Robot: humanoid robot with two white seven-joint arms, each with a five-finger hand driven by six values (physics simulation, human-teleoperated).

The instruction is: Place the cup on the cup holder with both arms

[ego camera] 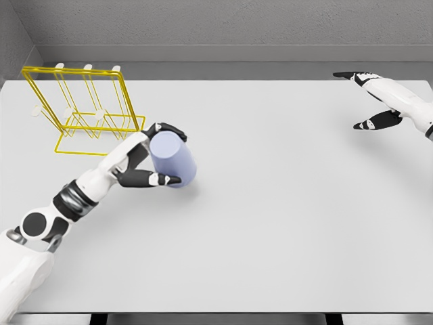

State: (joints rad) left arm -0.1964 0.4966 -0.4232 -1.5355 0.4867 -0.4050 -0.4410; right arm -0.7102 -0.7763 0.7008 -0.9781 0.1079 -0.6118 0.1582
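Observation:
A pale lavender cup (pixel 174 158) is tilted on the white table (pixel 284 223), left of the middle. My left hand (pixel 162 152) is shut on the cup, fingers over its top rim and thumb under its lower side. The yellow wire cup holder (pixel 84 108) with white-tipped pegs stands at the far left, just behind and left of the held cup. My right hand (pixel 379 101) hovers at the far right edge, fingers spread and holding nothing.
A grey wall runs along the back of the table. The table's front edge lies near the bottom of the view.

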